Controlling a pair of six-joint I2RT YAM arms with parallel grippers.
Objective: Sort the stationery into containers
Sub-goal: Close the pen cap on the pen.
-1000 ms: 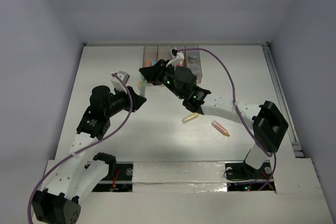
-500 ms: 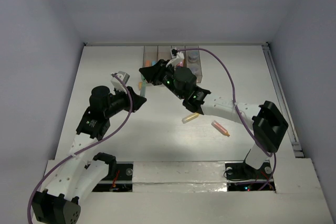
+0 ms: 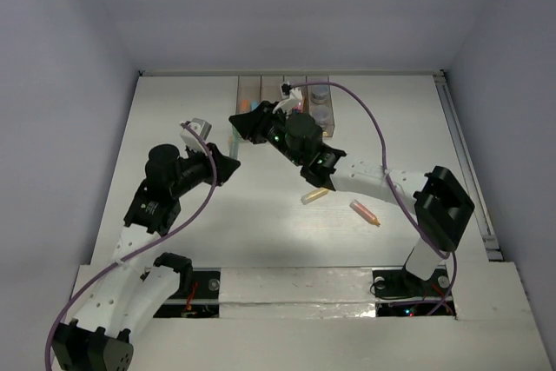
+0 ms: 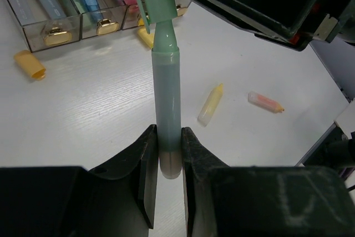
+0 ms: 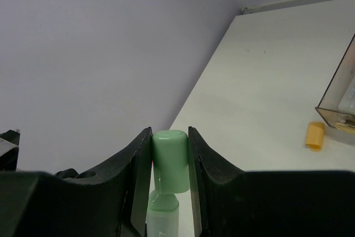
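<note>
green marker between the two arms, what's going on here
The left gripper is shut on the base of a green marker, and the right gripper clamps the green cap at its tip, so both arms hold it above the table. Whether the cap is going on or off is unclear. A yellow marker, a pink marker and an orange cap lie loose outside the clear bins.

The containers [image 4: 39, 26] and the green marker [image 4: 167, 109] run off the left wrist view's top edge. From above, the right arm [image 3: 352, 175] hides the containers' near ends.
</note>
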